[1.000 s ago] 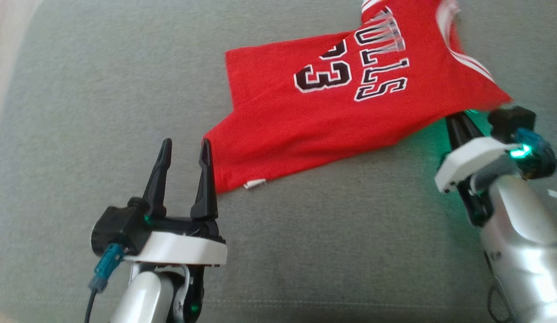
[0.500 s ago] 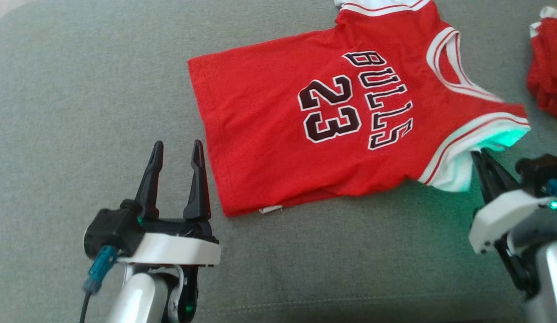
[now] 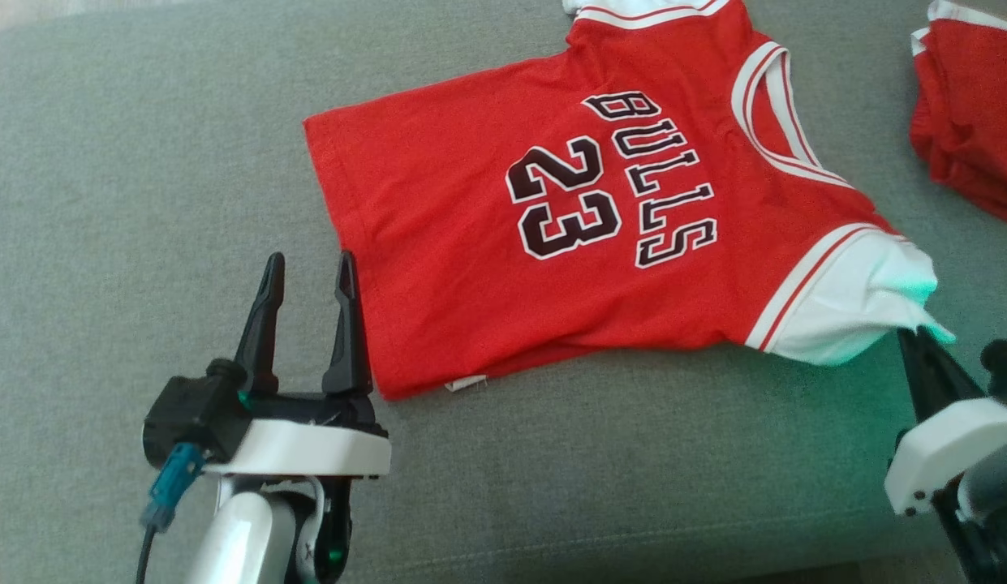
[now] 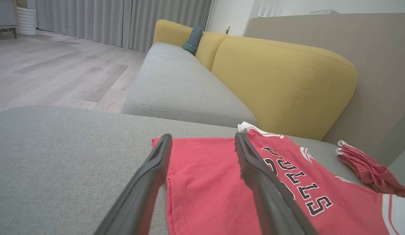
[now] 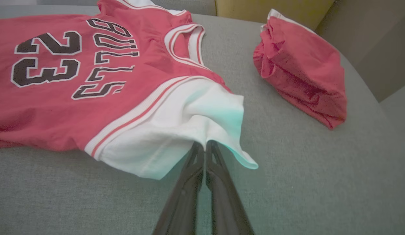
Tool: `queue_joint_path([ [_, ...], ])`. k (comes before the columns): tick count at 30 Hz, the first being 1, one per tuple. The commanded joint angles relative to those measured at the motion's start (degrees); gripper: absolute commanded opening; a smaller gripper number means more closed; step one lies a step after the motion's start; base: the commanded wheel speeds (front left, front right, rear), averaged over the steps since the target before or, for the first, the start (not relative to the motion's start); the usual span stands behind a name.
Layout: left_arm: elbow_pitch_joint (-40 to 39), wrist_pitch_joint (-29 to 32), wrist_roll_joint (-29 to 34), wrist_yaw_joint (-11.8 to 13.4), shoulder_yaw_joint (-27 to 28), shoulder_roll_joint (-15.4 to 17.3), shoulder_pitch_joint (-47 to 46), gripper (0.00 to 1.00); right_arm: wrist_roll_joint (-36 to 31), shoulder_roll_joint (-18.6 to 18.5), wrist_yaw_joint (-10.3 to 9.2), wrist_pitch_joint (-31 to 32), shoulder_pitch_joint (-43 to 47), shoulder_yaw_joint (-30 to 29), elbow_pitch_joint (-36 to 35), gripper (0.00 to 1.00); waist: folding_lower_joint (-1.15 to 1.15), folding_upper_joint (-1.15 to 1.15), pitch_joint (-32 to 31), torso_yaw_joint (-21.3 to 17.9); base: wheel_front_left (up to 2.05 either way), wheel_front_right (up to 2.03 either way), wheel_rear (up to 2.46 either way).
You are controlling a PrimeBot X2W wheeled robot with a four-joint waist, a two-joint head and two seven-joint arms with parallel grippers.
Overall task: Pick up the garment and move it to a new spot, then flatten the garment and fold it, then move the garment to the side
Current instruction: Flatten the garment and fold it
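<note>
The garment [image 3: 471, 276] is a red jersey with "BULLS 23" and white sleeves, lying mostly flat on the grey sofa cushion [image 3: 146, 162]. My right gripper [image 3: 909, 334] is shut on the edge of its near white sleeve [image 3: 852, 304], which bunches and lifts at the pinch. The right wrist view shows the shut fingers [image 5: 204, 145] gripping that sleeve [image 5: 169, 133] of the garment [image 5: 58, 107]. My left gripper [image 3: 310, 264] stands open beside the garment's hem corner, its right finger close to the red edge. In the left wrist view, the open left gripper [image 4: 203, 137] frames the hem of the garment [image 4: 205, 186].
A second red garment [image 3: 970, 146] lies crumpled at the far right of the cushion, also seen as a red bundle [image 5: 300, 68]. A yellow backrest [image 4: 280, 81] rises behind, and a wooden floor [image 4: 42, 71] lies beyond the cushion's left edge.
My right gripper has drawn the white sleeve toward the near right, and the jersey has spread out flatter. The head view has shifted. The left gripper has stayed open by the hem.
</note>
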Motion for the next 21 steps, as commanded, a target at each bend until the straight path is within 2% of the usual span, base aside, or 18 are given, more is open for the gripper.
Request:
queue_joint_path([
  [1, -1.98, -0.29, 0.37, -0.14, 1.83, 0.11, -1.19, 1.0, 0.26, 0.1, -0.05, -0.33, 0.53, -0.1, -0.83, 0.0, 0.0, 0.0, -0.24, -0.27, 0.0, 0.0, 0.0],
  [8, -1.89, -0.29, 0.52, -0.21, 2.51, 0.11, -0.86, 1.0, -0.28, 3.12, -0.05, -4.05, 1.83, -2.72, 2.98, 0.0, 0.0, 0.0, -0.85, -1.0, 0.0, 0.0, 0.0],
  [9, -1.88, -0.29, 0.59, -0.24, 2.74, 0.11, -0.77, 1.0, -0.18, 3.64, -0.05, -4.78, 1.88, -2.83, 3.42, 0.14, 0.0, 0.0, -0.91, -1.18, 0.0, 0.0, 0.0],
  [11, -1.8, -0.29, 0.73, -0.35, 3.14, 0.11, -0.62, 1.0, -0.41, 4.25, -0.05, -5.69, 2.08, -2.73, 4.19, 0.49, 0.0, 0.0, -1.07, -1.5, 0.0, 0.0, 0.0],
  [12, -1.68, -0.29, 0.78, -0.44, 3.32, 0.11, -0.56, 1.0, -0.46, 4.54, -0.05, -6.04, 2.12, -2.7, 4.45, 0.97, 0.0, 0.0, -1.16, -1.65, 0.0, 0.0, 0.0],
  [13, -1.56, -0.29, 0.78, -0.51, 3.46, 0.11, -0.52, 1.0, -0.51, 4.76, -0.05, -6.28, 2.11, -2.69, 4.6, 1.0, 0.0, 0.0, -1.23, -1.79, 0.0, 0.0, 0.0],
  [21, 1.8, -0.29, 0.41, -1.16, 4.11, 0.11, -0.68, 1.0, -0.31, 5.66, -0.05, -7.82, 1.85, -4.22, 1.95, 1.0, 0.0, 0.0, -2.3, -2.87, 0.0, 0.0, 0.0],
])
